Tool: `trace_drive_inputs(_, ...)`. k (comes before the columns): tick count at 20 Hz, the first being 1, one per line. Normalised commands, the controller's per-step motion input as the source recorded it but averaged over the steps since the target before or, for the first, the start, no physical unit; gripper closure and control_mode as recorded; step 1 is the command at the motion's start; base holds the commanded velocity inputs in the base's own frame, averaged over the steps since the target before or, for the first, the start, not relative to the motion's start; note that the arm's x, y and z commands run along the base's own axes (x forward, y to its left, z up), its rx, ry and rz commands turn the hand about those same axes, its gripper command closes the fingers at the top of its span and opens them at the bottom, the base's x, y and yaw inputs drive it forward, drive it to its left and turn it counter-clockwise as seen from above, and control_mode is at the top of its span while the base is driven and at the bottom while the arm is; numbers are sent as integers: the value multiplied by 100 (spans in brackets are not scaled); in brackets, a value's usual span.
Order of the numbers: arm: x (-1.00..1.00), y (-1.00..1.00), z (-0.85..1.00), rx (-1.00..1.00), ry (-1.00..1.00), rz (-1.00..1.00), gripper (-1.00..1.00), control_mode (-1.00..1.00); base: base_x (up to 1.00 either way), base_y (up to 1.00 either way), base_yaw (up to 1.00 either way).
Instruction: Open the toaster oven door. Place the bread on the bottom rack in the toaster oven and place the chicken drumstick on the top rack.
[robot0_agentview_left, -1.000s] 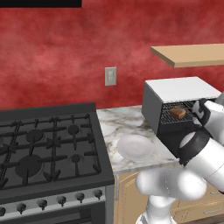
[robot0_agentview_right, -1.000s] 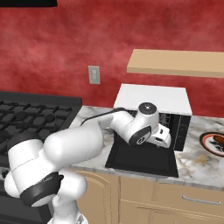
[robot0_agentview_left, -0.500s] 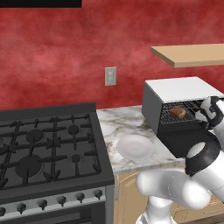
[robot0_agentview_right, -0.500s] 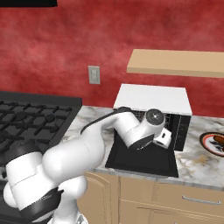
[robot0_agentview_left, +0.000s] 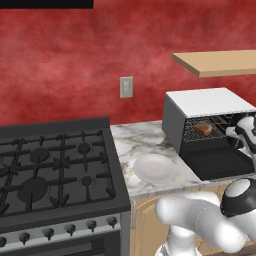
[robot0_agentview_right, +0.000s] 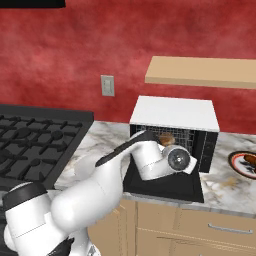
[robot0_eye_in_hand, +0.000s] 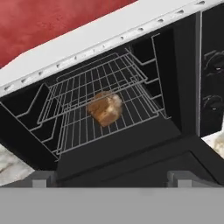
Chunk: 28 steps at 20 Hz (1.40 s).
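The gripper (robot0_eye_in_hand: 112, 178) has its jaws spread wide with nothing between them; the two finger tips (robot0_eye_in_hand: 43, 178) stand far apart at the bottom of the hand view, pointing into the mouth of the toaster oven (robot0_eye_in_hand: 109, 57). Straight ahead of them the bread (robot0_eye_in_hand: 105, 108) lies on the bottom rack (robot0_eye_in_hand: 87, 127), near the middle of the wires, and the top rack (robot0_eye_in_hand: 92, 83) sits above it with nothing on it. The toaster oven door (robot0_eye_in_hand: 144, 162) is dropped flat, lying open just beneath the finger tips.

In the right base view the arm reaches forward from the lower left, its forearm rising over the counter (robot0_agentview_right: 225, 185) and the hand (robot0_agentview_right: 167, 160) held level in front of the oven opening, above the lowered door. In the left base view the hand (robot0_agentview_left: 242, 135) is at the right edge, beside the oven's open front.

An empty white plate (robot0_agentview_left: 155, 167) rests on the counter left of the oven, and a plate (robot0_agentview_right: 245, 164) with the chicken drumstick (robot0_agentview_right: 248, 160) sits to its right. No writing can be read on the oven's control panel (robot0_eye_in_hand: 212, 74).
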Motion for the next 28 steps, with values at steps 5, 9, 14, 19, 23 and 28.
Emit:
trace_drive_inputs(5,12,2,0,0,-27,0,-100,-100,0,0,0)
trace_drive_inputs(9,19,0,0,0,-10,0,-100,-100,0,0,0)
trace_drive_inputs(14,22,-13,1,0,0,1,-100,-100,0,0,0)
trace_drive_inputs(19,6,-5,0,1,-5,8,-100,-100,0,0,0)
trace_drive_inputs(23,11,0,0,12,0,2,-100,-100,0,0,0)
trace_drive_inputs(28,12,3,1,6,0,1,-100,-100,0,0,0)
